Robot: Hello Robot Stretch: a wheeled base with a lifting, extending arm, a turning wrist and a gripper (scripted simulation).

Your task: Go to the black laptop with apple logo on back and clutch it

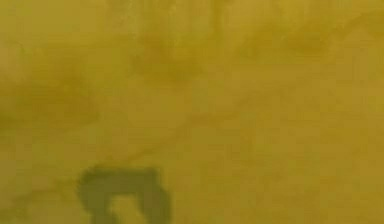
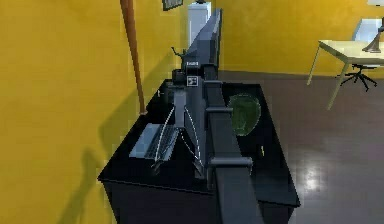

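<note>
- The forward view looks onto a yellow wall (image 1: 200, 90) at close range, with a dark shadow low on it.
- In the arm side view a black table (image 2: 270, 160) stands along the yellow wall, on a dark floor (image 2: 330, 140).
- The laptop (image 2: 152, 142) sits on the table's left part, on the wall side, with a greyish keyboard area showing. Its back and any logo cannot be made out.
- The arm (image 2: 228, 170) rises from the bottom edge over the table, just right of the laptop.
- The gripper (image 2: 182, 100) is at the arm's far end, above the tabletop. With the table and laptop behind it, I cannot tell its state or whether it holds anything.
- A dark green rounded thing (image 2: 243, 110) lies on the table right of the arm.
- A brown pole (image 2: 130, 50) stands by the wall.
- Far off at the right are a pale table (image 2: 345, 47) and a chair with a pale back and black base.
</note>
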